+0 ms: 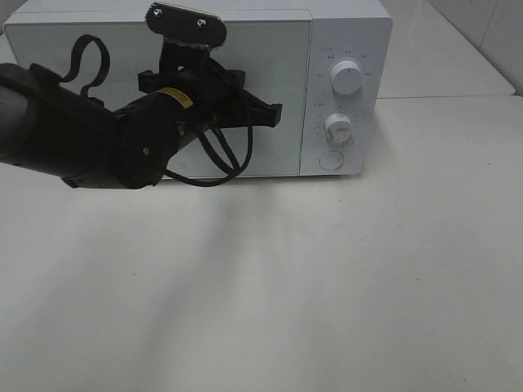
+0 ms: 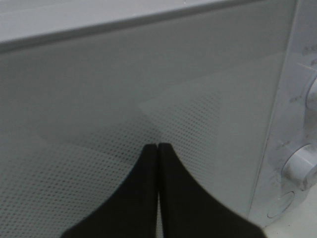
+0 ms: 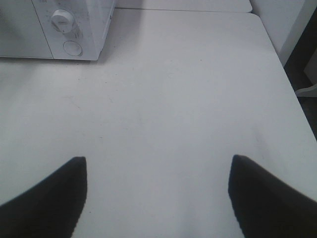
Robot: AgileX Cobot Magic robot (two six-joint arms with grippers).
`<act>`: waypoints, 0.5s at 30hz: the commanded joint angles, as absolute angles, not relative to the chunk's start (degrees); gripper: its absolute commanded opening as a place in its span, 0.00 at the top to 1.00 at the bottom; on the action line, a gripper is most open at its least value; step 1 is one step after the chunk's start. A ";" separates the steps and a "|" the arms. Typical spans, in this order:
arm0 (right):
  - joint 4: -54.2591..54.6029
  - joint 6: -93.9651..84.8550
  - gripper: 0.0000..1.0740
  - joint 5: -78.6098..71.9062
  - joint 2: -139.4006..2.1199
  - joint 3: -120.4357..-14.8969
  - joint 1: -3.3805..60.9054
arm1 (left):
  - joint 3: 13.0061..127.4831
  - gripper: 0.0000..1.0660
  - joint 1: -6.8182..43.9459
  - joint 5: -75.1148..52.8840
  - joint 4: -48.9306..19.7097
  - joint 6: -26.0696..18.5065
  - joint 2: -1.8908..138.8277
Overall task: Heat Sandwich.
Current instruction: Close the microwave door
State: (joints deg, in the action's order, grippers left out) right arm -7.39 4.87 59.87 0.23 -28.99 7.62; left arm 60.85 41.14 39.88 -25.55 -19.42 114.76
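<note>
No sandwich shows in any view. The white microwave (image 1: 245, 82) stands at the back of the table with its door (image 2: 124, 89) closed. My left gripper (image 1: 278, 113) is shut with nothing in it. Its fingertips (image 2: 157, 147) point at the door's right part, close to the perforated window, and I cannot tell whether they touch it. My right gripper (image 3: 158, 158) is open and empty above the bare table, to the right of the microwave (image 3: 29, 29). It lies outside the exterior view.
The control panel carries an upper knob (image 1: 346, 79), a lower knob (image 1: 337, 126) and a round button (image 1: 331, 158). The white table (image 1: 327, 286) stretches in front. Its right edge (image 3: 292, 99) drops to a dark floor.
</note>
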 commanded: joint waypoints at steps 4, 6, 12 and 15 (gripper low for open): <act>-7.22 4.30 0.29 59.36 1.72 -28.88 7.28 | 54.20 1.00 42.23 41.54 -27.67 -19.31 108.46; -7.22 4.30 0.29 59.36 1.72 -28.88 7.28 | 52.31 1.00 42.51 40.11 -27.79 -19.25 106.74; -7.22 4.30 0.29 59.36 1.72 -28.88 7.28 | 48.76 0.61 42.63 27.33 -28.02 -19.14 101.87; -7.22 4.30 0.29 59.36 1.72 -28.88 7.28 | 48.24 0.13 42.63 21.54 -29.74 -19.14 100.38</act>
